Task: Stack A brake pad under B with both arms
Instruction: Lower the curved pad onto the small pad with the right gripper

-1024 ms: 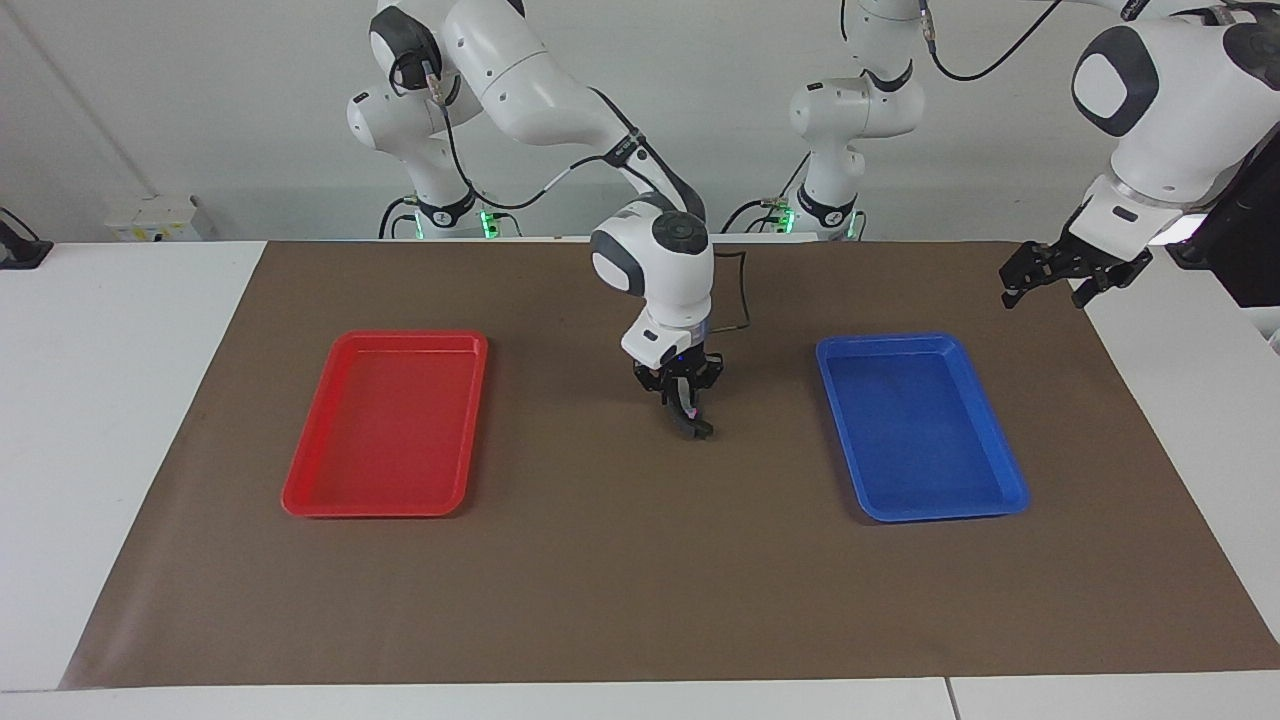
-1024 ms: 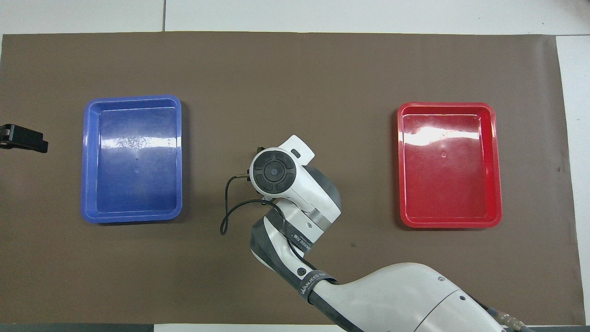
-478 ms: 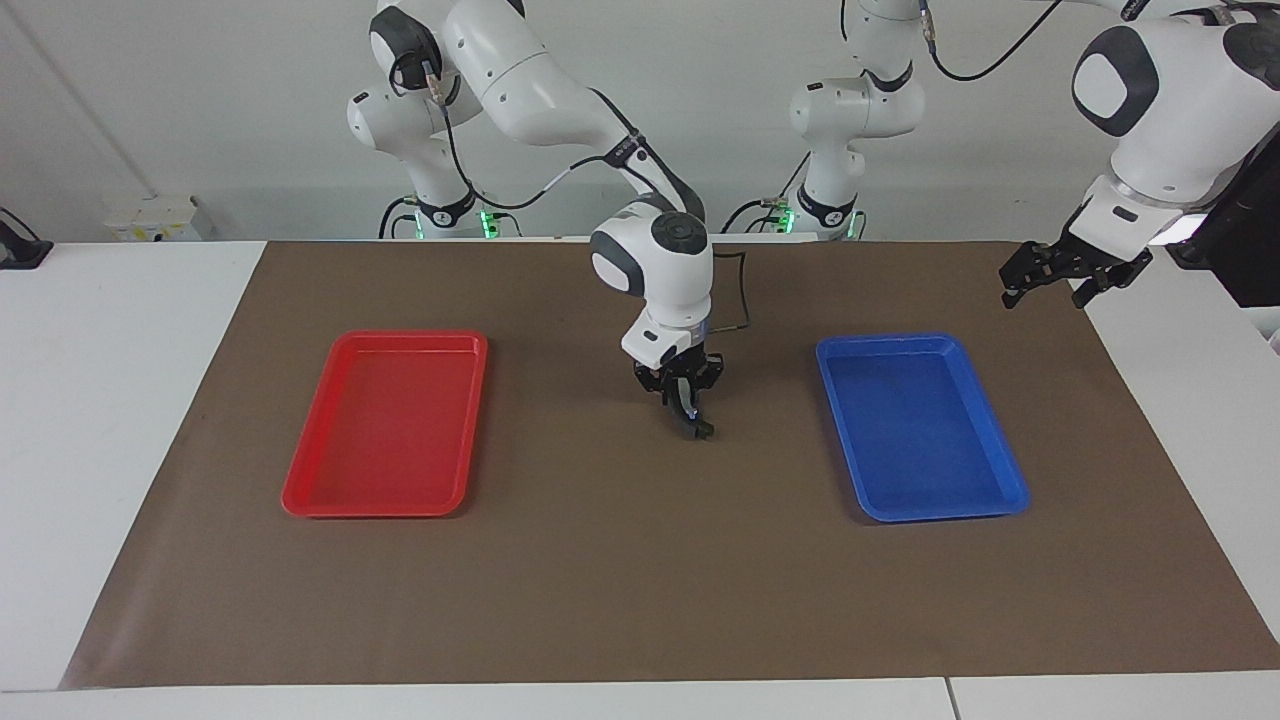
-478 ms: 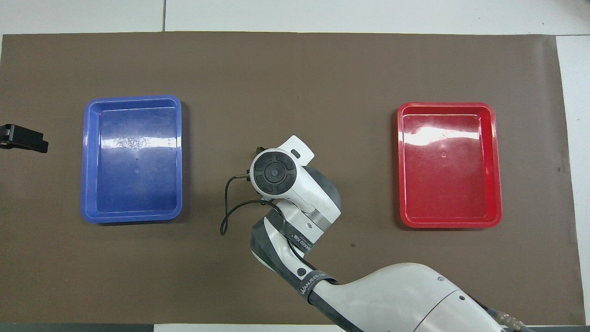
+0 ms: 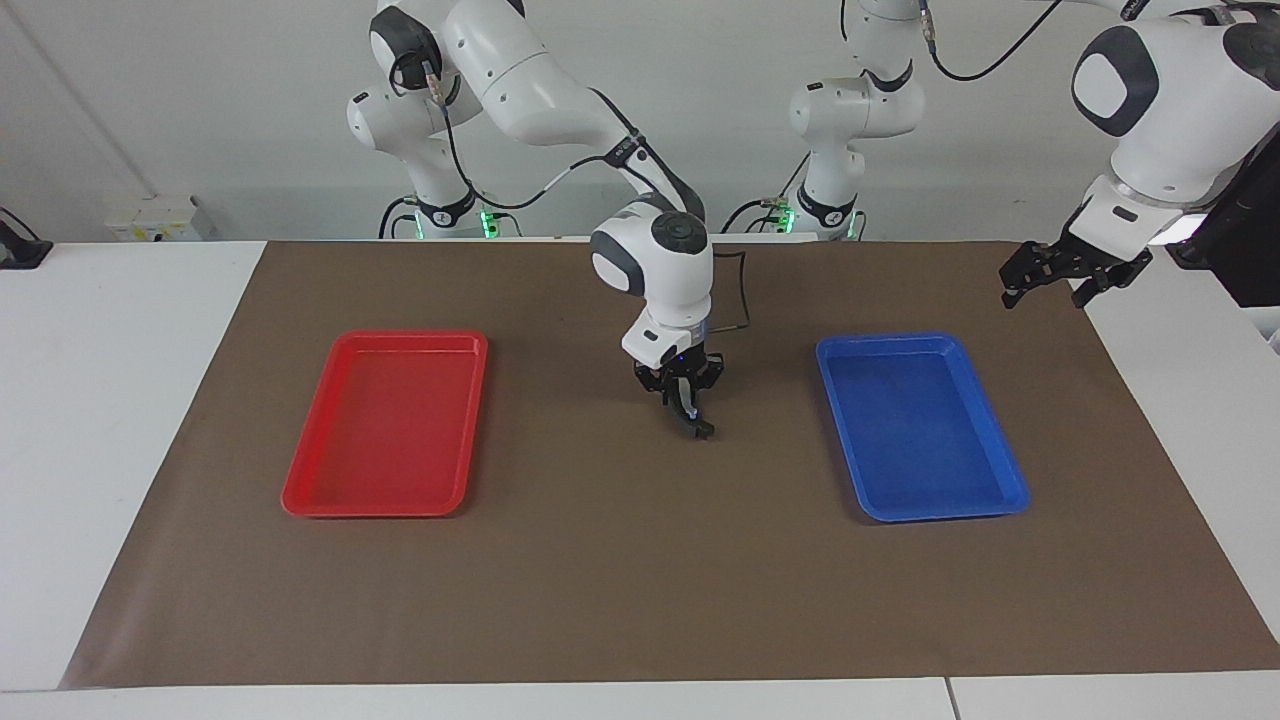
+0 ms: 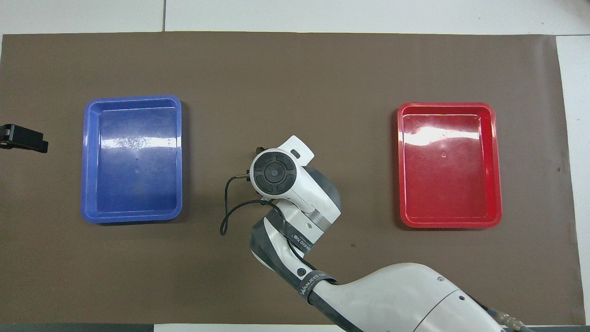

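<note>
My right gripper [image 5: 690,412] points straight down over the middle of the brown mat [image 5: 640,580], between the two trays. A small dark piece [image 5: 699,431] sits at its tip, just at the mat. I cannot tell whether it is the short A brake pad, the longer B piece, or both stacked. In the overhead view the right arm's hand [image 6: 274,173] hides the gripper and the piece. My left gripper [image 5: 1045,290] hangs open and empty over the mat's edge at the left arm's end, waiting; it also shows in the overhead view [image 6: 23,138].
An empty red tray [image 5: 300,500] lies toward the right arm's end and an empty blue tray [image 5: 1010,495] toward the left arm's end. A black cable [image 6: 226,216] loops beside the right arm's wrist.
The right arm's hand has stayed still over the same spot. The dark piece at its tip looks the same. The left arm has not moved.
</note>
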{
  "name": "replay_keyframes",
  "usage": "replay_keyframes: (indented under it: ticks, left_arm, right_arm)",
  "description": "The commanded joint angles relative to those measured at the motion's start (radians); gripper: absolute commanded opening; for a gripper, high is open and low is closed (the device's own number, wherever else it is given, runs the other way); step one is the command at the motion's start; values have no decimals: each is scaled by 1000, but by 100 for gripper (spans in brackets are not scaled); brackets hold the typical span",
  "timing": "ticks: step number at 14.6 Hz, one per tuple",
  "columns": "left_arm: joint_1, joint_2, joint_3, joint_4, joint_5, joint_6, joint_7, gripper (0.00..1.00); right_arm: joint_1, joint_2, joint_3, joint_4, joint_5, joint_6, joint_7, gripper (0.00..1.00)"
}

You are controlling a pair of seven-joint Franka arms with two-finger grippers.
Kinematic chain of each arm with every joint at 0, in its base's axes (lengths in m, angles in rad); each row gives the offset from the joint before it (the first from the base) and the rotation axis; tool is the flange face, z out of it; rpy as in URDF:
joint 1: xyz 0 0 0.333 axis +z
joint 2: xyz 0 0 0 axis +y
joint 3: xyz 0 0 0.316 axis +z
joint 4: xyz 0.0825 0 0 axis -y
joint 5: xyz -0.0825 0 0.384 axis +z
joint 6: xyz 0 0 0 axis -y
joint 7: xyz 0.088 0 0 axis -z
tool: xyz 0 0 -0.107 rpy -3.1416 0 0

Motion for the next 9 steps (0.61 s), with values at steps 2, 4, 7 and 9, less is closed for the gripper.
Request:
replay_keyframes:
  ticks: [2,4,7,9]
  left_arm:
    - [13,3,-10,8,2,-14,13,99]
    - [13,1,-10,8,2,-14,13,99]
    - [13,1,-10,8,2,-14,13,99]
    - [13,3,-10,8,2,-14,13,99]
  right_arm:
    - [0,-14,5,-34,-19,54,16,15]
    - [0,-17,5,-50,-19,60,16,48]
    - [0,-22,5,-57,-19,56,16,99]
    - [2,-22,5,-47,-17,30,19,100]
